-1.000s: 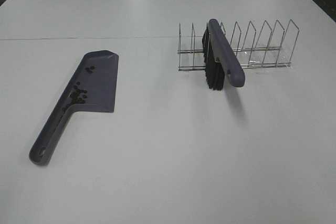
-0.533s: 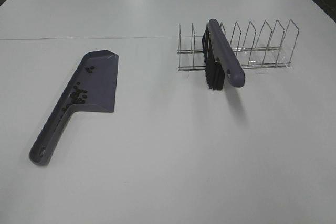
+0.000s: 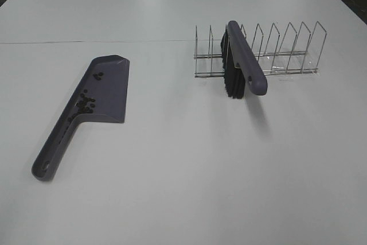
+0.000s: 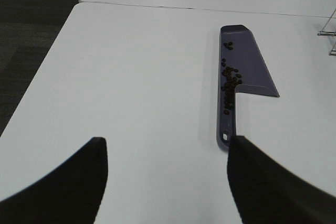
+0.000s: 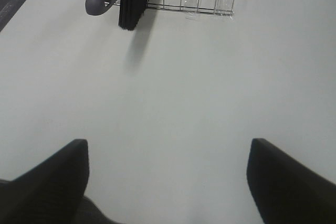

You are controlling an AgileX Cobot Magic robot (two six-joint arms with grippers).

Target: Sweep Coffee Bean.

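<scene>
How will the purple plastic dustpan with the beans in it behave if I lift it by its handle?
The purple plastic dustpan looks rigid and light, so probably easy to lift. Its mouth is open, so the small dark coffee beans would likely roll out if tipped that way. They sit near the handle; keeping the handle low should hold them.

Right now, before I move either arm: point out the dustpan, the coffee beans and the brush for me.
dustpan [image 3: 112,87]: exterior high view, on the bare pan surface.
coffee beans [image 3: 86,104]: exterior high view, on the cluster lying in the pan near its handle.
brush [image 3: 246,61]: exterior high view, mid-handle, resting in the wire rack [image 3: 287,47].
</scene>
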